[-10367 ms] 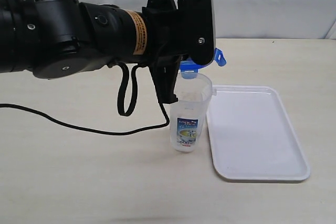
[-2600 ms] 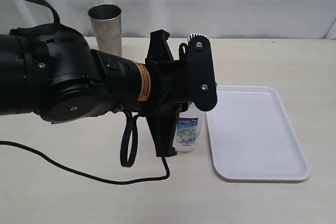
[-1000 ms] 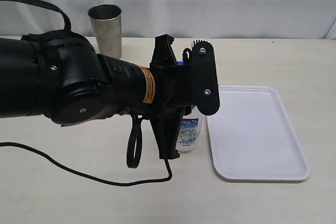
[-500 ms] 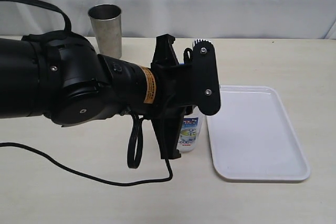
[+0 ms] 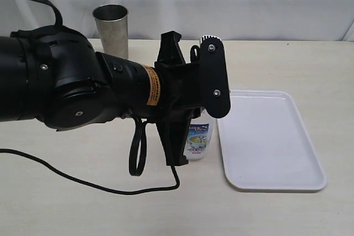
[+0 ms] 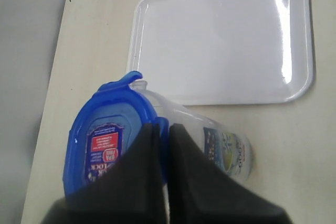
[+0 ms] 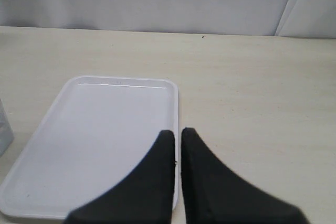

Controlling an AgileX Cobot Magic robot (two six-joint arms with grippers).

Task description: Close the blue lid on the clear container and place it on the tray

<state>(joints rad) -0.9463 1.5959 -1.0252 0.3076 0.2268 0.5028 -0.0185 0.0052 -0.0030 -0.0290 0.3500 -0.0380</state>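
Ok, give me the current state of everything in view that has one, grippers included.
Flat white rectangular plastic tray: flat on the table, nothing on it.
Tall clear plastic container: upright on the table beside the tray, not on it.
Small round bright-blue plastic lid: seated on the container's mouth, one flap sticking out.
Grey steel cup: upright, at the back.
Left gripper: shut, at a side flap on the lid's edge.
Right gripper: shut, holding nothing.

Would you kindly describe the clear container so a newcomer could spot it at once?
Find the white tray on the table. Off its long edge, under the black arm, stands the clear container. Unlike the grey steel cup, it is translucent, with a blue lid.
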